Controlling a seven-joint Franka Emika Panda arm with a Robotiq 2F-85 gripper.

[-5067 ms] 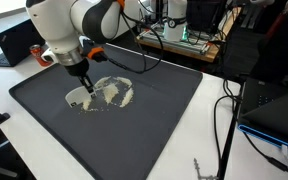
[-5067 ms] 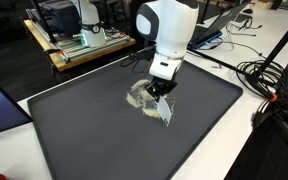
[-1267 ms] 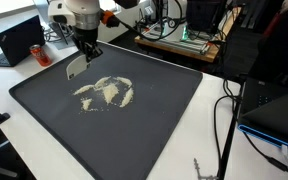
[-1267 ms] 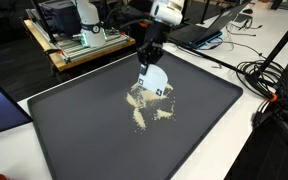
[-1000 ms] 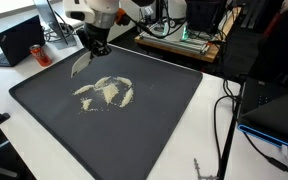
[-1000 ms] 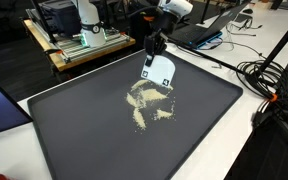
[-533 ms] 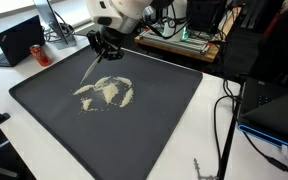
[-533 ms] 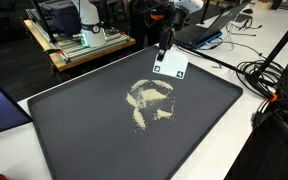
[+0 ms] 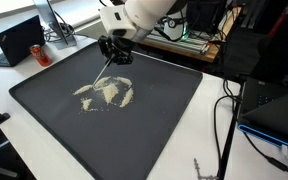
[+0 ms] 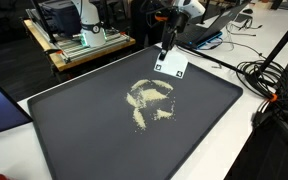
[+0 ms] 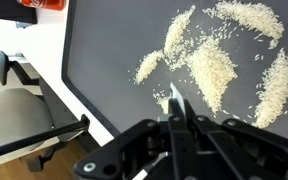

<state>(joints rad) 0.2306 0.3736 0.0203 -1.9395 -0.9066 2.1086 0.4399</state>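
Observation:
My gripper [image 9: 114, 55] [image 10: 167, 42] hangs in the air over the far part of a dark mat [image 9: 144, 140] [image 10: 94, 140], shut on a thin white card [image 10: 170, 66]. The card [image 9: 104, 72] points down and looks edge-on here. In the wrist view the gripper [image 11: 177, 108] pinches the card [image 11: 175, 96], which sticks out as a narrow sliver. Pale grains [image 9: 106, 92] [image 10: 151, 98] [image 11: 219, 70] lie in curved streaks on the mat, below and in front of the card, not touched by it.
A laptop [image 9: 19, 40] sits past the mat's far corner, another laptop [image 9: 276, 110] and cables [image 9: 224, 105] at the side. A wooden board with electronics [image 10: 84, 45] stands behind the mat. Cables [image 10: 269, 75] trail over the white table [image 11: 24, 110].
Over the last second the arm carried the card up and across toward the mat's far edge, away from the grains. The card turned edge-on. The grains have not moved.

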